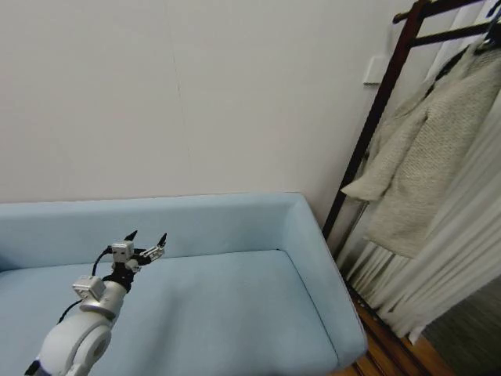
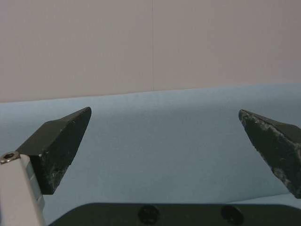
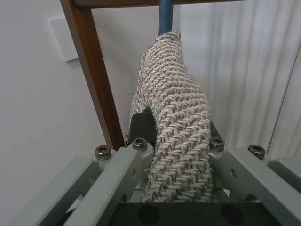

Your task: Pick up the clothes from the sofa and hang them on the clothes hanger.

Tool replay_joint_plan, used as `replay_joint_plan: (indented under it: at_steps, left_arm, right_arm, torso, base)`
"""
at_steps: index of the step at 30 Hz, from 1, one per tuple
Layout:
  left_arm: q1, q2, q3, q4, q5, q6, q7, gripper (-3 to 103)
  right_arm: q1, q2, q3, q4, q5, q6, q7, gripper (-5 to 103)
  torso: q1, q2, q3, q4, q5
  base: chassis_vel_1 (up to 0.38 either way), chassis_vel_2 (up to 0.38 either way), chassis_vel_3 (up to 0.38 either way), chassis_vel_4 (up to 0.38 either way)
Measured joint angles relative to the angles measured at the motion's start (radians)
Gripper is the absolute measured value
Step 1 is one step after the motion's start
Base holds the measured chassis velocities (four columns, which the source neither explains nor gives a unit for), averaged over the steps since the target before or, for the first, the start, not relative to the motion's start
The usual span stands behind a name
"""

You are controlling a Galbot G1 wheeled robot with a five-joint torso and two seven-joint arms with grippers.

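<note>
One knitted garment (image 1: pixel 427 149), cream and thick-stitched, hangs on the single dark wooden rack (image 1: pixel 368 133) to the right of the sofa, one sleeve drooping beside the rack's slanted post; in the right wrist view a fold of the same knit runs up to one blue rod (image 3: pixel 165 16) under the rack's top bar, and the right gripper (image 3: pixel 176 134) pinches that fold, one dark pad (image 3: pixel 142 126) pressed against the weave on one side while the fabric bulges over the other side; one brown post of the rack stands just beside the knit, with one white wall plate (image 3: pixel 63 40) on the wall behind it and a pale curtain (image 3: pixel 244 70) on the far side of the garment; one light blue sofa (image 1: pixel 235 313) lies across the lower part of the head view, against the white wall; the left gripper (image 1: pixel 143 249) hovers above the seat near the backrest, well apart from the rack, its two black fingertips (image 2: pixel 61 146) spread wide with the sofa's blue backrest seen between them
</note>
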Motion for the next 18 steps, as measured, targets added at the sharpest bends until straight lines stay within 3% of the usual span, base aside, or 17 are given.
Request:
replay_joint_plan:
  at_steps: [18]
  left_arm:
    - [-0.018,0.0,0.007,0.018,0.001,-0.001,0.004,100]
  right_arm:
    - [-0.029,0.039,0.005,-0.122,-0.033,0.001,-0.004,10]
  torso:
    - [0.0,0.0,0.0,0.0005,-0.0002]
  base:
    - [0.0,0.0,0.0,0.0]
